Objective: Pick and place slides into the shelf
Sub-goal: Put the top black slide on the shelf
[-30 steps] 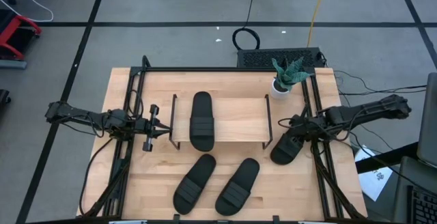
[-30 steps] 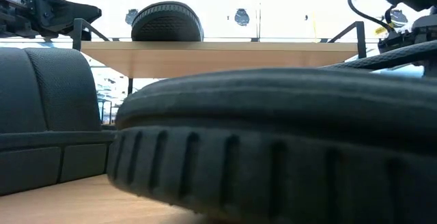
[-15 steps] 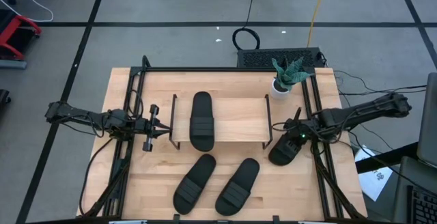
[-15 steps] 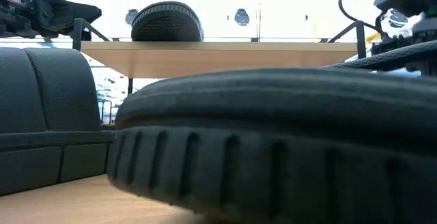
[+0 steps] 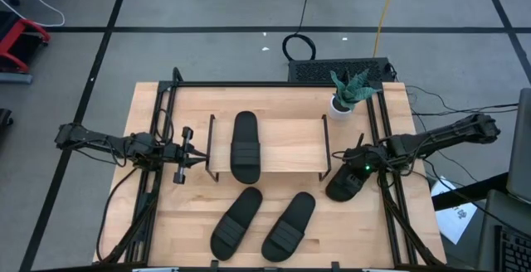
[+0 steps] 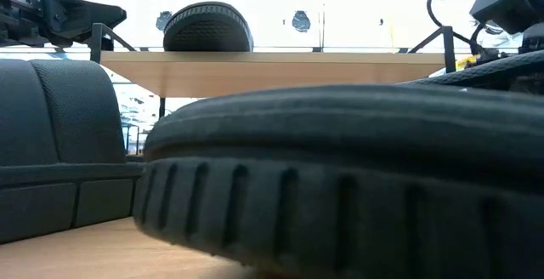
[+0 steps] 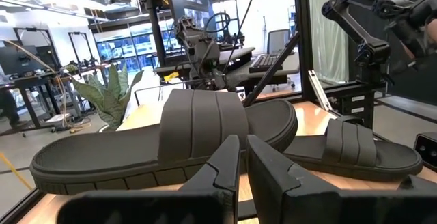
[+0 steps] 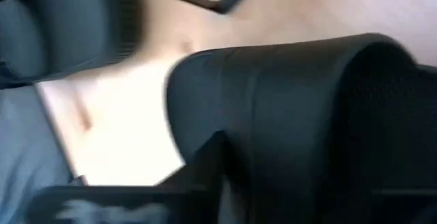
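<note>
A black slide (image 5: 246, 146) lies on the shelf's (image 5: 290, 148) light wood top board. Two more slides (image 5: 236, 221) (image 5: 289, 225) lie sole-down on the table near its front edge. A further slide (image 5: 343, 184) lies to the right of the shelf, with my right gripper (image 5: 356, 171) down on its far end and closing on it. My left gripper (image 5: 196, 158) is shut on nothing, level with the shelf, just off its left end. In the low view a near slide (image 6: 340, 168) fills most of the picture. My right gripper is at the ribbed strap (image 8: 287, 115) of the slide beside the shelf, coming from the table's right side and slanting down. One finger (image 8: 205, 169) lies against the strap's edge; the strap hides the other finger. The slide's sole rests on the table.
A small potted plant (image 5: 347, 94) stands at the back right of the table. Dark frame rails (image 5: 162, 139) (image 5: 383, 139) run along the table's left and right sides. Bare wood lies behind the shelf and at the front left.
My right gripper has gone down and a little toward the table's near-left, onto the far end of the slide beside the shelf. My left arm has kept still.
</note>
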Tool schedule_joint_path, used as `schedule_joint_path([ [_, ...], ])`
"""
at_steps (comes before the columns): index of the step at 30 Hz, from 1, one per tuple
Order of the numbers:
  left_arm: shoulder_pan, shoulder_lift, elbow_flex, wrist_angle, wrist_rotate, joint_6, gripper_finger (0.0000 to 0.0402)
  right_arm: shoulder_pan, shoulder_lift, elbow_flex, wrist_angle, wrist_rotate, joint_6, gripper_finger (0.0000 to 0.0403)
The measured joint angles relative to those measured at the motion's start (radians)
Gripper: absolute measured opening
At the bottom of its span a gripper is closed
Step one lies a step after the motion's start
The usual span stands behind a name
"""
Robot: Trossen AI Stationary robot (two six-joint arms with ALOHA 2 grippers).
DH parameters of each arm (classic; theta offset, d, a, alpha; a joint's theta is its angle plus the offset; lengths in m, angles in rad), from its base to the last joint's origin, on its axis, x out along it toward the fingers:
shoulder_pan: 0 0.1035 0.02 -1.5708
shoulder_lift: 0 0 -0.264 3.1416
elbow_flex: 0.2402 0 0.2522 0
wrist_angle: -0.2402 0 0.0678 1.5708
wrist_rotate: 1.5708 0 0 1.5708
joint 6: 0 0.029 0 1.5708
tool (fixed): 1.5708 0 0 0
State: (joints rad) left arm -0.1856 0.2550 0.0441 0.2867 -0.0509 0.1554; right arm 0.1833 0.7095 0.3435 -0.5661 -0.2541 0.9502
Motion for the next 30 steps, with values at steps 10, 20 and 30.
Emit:
schedule_joint_path([
  [10, 0.000, 0.000, 0.000, 0.003, 0.000, -0.003, 0.0033, 0.002, -0.070, 0.039, 0.009, -0.064, -0.040, 0.0006],
  [20, 0.000, 0.000, 0.000, 0.003, 0.000, -0.013, 0.0033, 0.038, -0.081, 0.234, -0.149, -0.065, -0.162, 0.0003],
  [30, 0.000, 0.000, 0.000, 0.002, 0.000, -0.016, 0.0033, 0.229, -0.070, 0.268, -0.064, -0.081, -0.130, 0.0001],
])
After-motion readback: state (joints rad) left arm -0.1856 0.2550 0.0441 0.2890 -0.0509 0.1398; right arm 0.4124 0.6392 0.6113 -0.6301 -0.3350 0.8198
